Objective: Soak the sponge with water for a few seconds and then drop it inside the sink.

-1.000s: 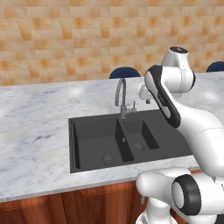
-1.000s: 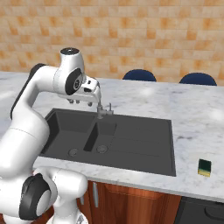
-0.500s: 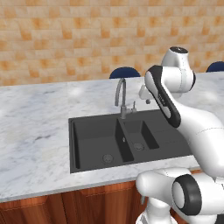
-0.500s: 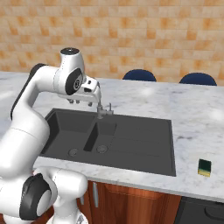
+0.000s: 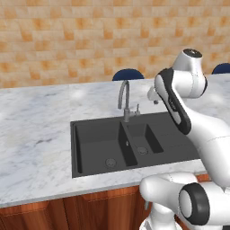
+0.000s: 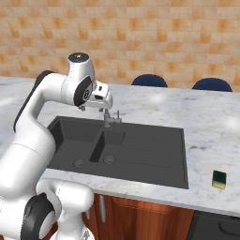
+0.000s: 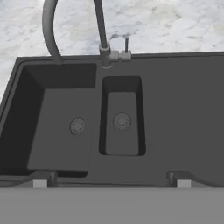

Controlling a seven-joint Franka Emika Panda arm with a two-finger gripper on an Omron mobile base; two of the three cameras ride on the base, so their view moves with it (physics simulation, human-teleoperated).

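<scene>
Sponge [image 6: 219, 179] lying flat on the marble counter [image 6: 211, 131], near the front edge, just off the right end of the sink [image 6: 140, 154] and well apart from the arm. Untouched, dry by the look of it. No water running from the faucet [image 5: 124, 96]; spout curving over the wide basin, lever [image 7: 126, 46] beside its base upright. Both basins bare but for their grey drains.

Gripper [image 7: 111, 181] hovering above the sink, close to the faucet, looking down at both basins; tips spread wide at the bottom of the hand view, nothing between them. In the right base view, hand [image 6: 101, 99] poised in front of the faucet, hiding its spout.

Step in hand, judged: very early, with neither pickup nor tap done. Could be heading for the lever to start the flow, or merely passing over toward the sponge; hard to say which.

Next move calls for either a nudge on that small lever, or a long swing rightward and down to pinch the tiny block across its narrow sides, then back under the spout.
</scene>
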